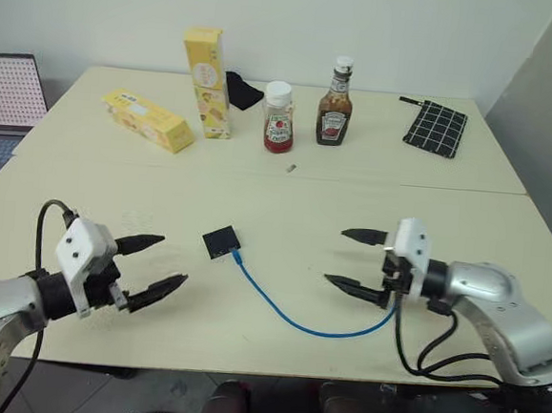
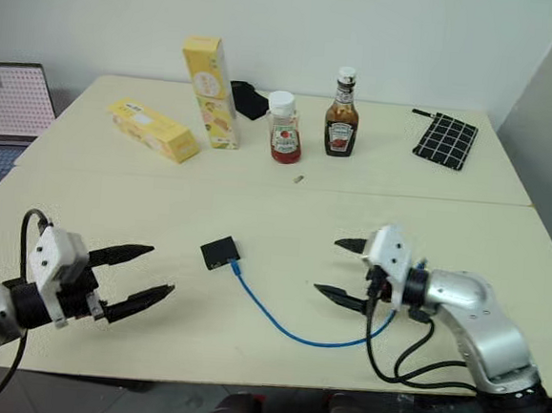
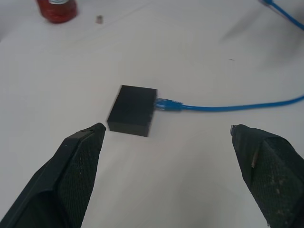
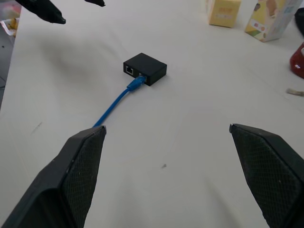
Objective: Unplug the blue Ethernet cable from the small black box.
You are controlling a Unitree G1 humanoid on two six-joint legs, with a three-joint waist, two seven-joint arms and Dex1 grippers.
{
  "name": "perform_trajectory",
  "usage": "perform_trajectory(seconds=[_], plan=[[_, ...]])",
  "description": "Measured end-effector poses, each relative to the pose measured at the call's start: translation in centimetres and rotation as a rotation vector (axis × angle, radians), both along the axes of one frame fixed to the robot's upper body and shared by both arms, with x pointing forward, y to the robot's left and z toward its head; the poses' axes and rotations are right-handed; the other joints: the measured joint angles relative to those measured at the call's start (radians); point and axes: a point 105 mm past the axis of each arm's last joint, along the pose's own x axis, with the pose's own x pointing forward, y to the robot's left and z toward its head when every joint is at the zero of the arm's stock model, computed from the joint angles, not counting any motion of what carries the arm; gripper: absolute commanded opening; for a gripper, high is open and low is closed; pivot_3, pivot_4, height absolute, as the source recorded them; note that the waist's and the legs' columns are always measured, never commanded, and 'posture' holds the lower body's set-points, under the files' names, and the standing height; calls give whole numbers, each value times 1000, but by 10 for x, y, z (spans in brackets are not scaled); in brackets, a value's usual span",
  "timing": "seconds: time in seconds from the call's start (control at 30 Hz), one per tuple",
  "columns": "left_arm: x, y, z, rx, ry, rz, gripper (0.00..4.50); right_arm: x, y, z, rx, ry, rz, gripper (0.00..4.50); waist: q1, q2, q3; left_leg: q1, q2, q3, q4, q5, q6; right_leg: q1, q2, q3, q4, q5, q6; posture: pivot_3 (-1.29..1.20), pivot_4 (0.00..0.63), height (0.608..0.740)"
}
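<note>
Two black-fingered grippers frame the near edge of a pale cream table (image 1: 504,224), the left gripper (image 1: 154,266) and the right gripper (image 1: 356,262) both spread wide and holding nothing. Between them, well apart from either, lies the small flat matte-black plastic box (image 1: 221,241), with the thin bright-blue Ethernet cable (image 1: 291,320) plugged into one edge and curving across the tabletop toward the right gripper, where its far end passes out of sight behind the fingers. Its plug appears fully seated in the port, though the wrist views leave the latch too small to judge. Unplugging has not begun. Done well, the step likely calls for one gripper to pin the light box flat while the other closes on the cable right at the plug and draws straight out along the port's line, since pulling on the cord farther back would probably just drag the box.
</note>
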Motion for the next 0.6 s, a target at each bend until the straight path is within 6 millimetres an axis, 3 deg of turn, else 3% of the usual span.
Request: perform_trajectory(seconds=[0.13, 0.27, 0.33, 0.43, 0.6], plan=[[-10, -1, 1, 19, 32, -99, 4500, 7, 40, -16, 21, 26, 6, 4414, 1, 1, 0, 0, 0, 0, 0, 0, 0, -1, 0, -1, 1, 0, -1, 0, 150, 740], [-8, 14, 1, 45, 65, -110, 4500, 10, 78, -38, 22, 86, 5, 4414, 1, 1, 0, 0, -1, 0, 0, 0, 0, -1, 4, -1, 1, 0, -1, 0, 150, 740], [-7, 17, 1, 49, 69, -112, 4500, 5, 91, -48, 10, 120, 18, 4414, 3, 1, 0, -2, 0, -1, 0, 0, 0, -2, 2, -1, 1, 0, -1, 0, 150, 740], [-2, 22, 5, 53, 55, -108, 4500, 14, 106, -55, 6, 147, -39, 4414, 2, -1, 0, -1, 0, -1, 0, 0, 0, -2, 1, -1, 1, 0, -1, 0, 150, 740], [0, 20, 9, 58, 33, -120, 4500, 19, 121, -62, -20, 142, -91, 3572, 0, -1, 0, -1, 0, -1, 0, 0, 0, -3, 2, -1, 1, 0, -1, 0, 150, 740]])
